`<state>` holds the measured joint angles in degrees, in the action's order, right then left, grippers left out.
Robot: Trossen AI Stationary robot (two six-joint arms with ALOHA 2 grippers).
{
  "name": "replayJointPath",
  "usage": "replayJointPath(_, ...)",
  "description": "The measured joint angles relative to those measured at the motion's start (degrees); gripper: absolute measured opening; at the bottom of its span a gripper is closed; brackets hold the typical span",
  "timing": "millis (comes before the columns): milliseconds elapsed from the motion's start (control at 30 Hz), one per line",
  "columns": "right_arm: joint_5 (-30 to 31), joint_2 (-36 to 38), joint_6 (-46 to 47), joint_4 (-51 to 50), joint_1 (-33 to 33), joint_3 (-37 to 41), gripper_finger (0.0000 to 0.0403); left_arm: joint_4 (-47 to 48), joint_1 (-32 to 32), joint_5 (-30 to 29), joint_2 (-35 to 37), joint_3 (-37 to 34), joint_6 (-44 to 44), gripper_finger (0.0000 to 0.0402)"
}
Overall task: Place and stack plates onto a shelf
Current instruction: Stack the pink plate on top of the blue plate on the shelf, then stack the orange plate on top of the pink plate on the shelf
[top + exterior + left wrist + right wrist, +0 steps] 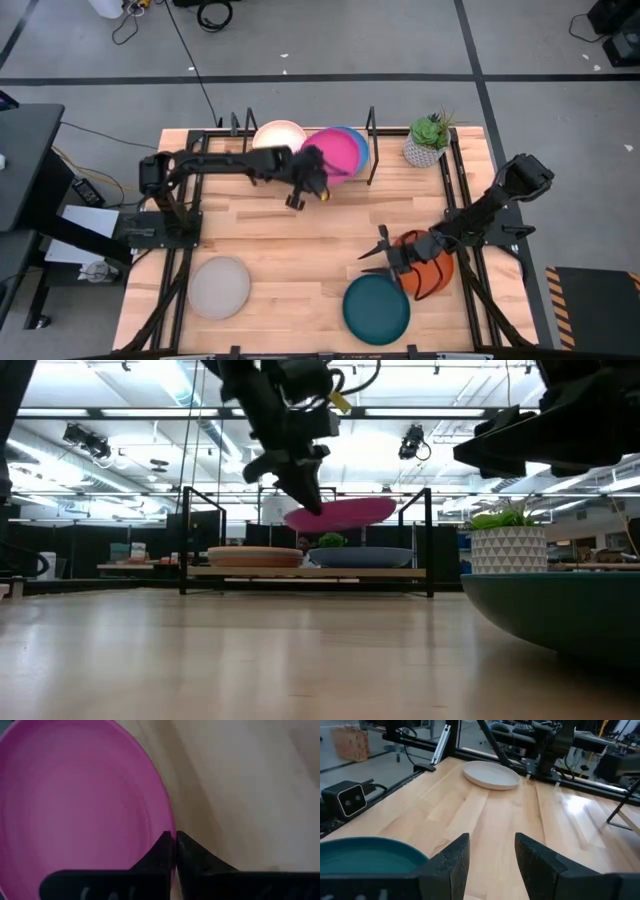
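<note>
High view is showing my left gripper [312,178] reaching across the far side of the table [290,250], right at the front edge of the shelf [372,130]. I am pinching the rim of the magenta plate [328,153] between my left fingers, which are closed tight on it; in the left wrist view the two dark fingers [162,852] are meeting on the edge of the magenta plate [75,805]. Low view is showing that magenta plate [340,513] hanging slightly tilted above the blue plate [362,557] on the shelf board, apart from it. From above, the magenta plate is overlapping the blue plate [358,150], and the peach plate [278,135] is lying beside them on the shelf's left half. In the low view that peach stack [254,556] looks like more than one plate, but I cannot tell how many.

I am holding my right gripper [380,250] near the table's front right, fingers spread apart and gripping nothing, as the right wrist view shows with bare wood between them. It is sitting just beside the orange plate [428,270], with the dark teal plate [376,308] near it toward the front edge. The grey plate [219,286] is lying on the front left of the table, well apart from both grippers. A small potted plant [428,140] is standing at the shelf's right end.
</note>
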<state>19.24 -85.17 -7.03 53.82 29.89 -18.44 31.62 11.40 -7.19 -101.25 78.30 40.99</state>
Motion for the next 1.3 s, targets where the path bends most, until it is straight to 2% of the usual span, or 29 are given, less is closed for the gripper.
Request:
replayJointPath(267,5.5,0.0,0.4,-0.5,3.0,0.0,0.0164,-10.2,9.5,14.1,-1.7,0.0,8.3,0.0015)
replayJointPath(367,6.5,0.0,0.7,-1.0,3.2,0.0,0.0164,-11.2,11.5,16.6,-3.7,0.0,9.7,0.0015)
replayJointPath(733,6.7,0.0,1.3,-1.4,3.4,0.0,0.0164,-13.8,11.7,15.1,-8.0,0.0,13.7,0.0033)
replayJointPath(1067,6.7,0.0,1.0,-1.9,3.4,0.0,0.0164,-14.0,11.2,14.3,-7.6,1.1,7.1,0.0112)
replayJointPath(1133,6.7,0.0,1.0,-2.2,3.4,0.0,0.0164,-12.7,10.7,12.4,-7.0,2.4,3.8,0.0117)
replayJointPath(1300,7.2,0.0,-0.8,-2.3,3.4,0.0,0.0164,-6.6,7.0,3.0,-4.6,3.9,-3.2,0.0107)
